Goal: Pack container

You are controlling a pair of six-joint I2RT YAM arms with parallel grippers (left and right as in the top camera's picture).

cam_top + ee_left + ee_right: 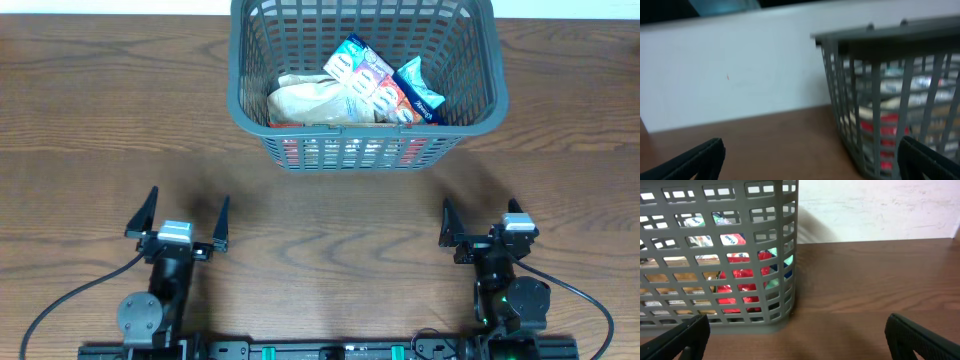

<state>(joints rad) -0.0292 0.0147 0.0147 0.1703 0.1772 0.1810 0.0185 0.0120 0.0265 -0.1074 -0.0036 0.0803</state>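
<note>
While both arms sit at the near edge of the wooden table, the left gripper has its two black fingers spread wide apart, with nothing between them. The right gripper is spread as well and is also empty, though its gap looks a little narrower from overhead. Both point toward the far side, with bare wood in front of each.

In the left wrist view, the fingers frame the lower corners and the grey container stands ahead and to the right, blurred, before a white wall. In the right wrist view, the fingers are again apart, and the container fills the upper left.

From overhead, the container stands upright at the far middle of the table, well apart from both grippers and roughly between them. Inside lie several snack packets:
- a beige bag on the left
- a white and blue packet in the centre
- a teal packet on the right

Red packaging shows through the near slotted side.
</note>
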